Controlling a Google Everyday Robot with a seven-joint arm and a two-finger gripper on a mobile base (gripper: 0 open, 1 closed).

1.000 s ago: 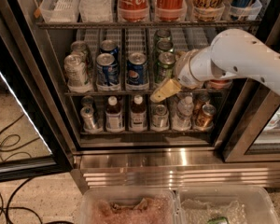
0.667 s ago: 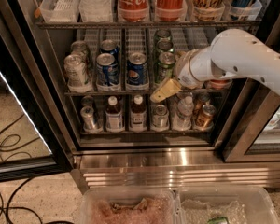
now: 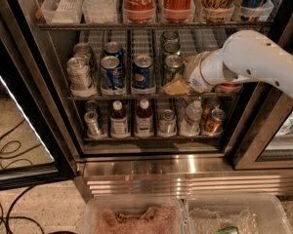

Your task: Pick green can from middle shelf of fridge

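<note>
The fridge [image 3: 185,172] stands open with several wire shelves. On the middle shelf [image 3: 136,96] a lane of green cans runs front to back; the front green can [image 3: 173,66] stands upright with a silver top. My gripper [image 3: 177,87], with yellowish tips, sits at the shelf's front edge, just below and right of that can and touching or nearly touching it. My white arm [image 3: 254,62] reaches in from the right.
Blue Pepsi cans [image 3: 143,73] and silver cans [image 3: 79,74] stand left of the green lane. The lower shelf holds bottles [image 3: 144,116] and a gold-orange can [image 3: 215,121]. Coca-Cola cans [image 3: 139,1] stand above. The glass door [image 3: 19,106] is open at left. Plastic bins [image 3: 136,218] are below.
My gripper has shifted slightly up and right beside the front green can. The cans have not moved.
</note>
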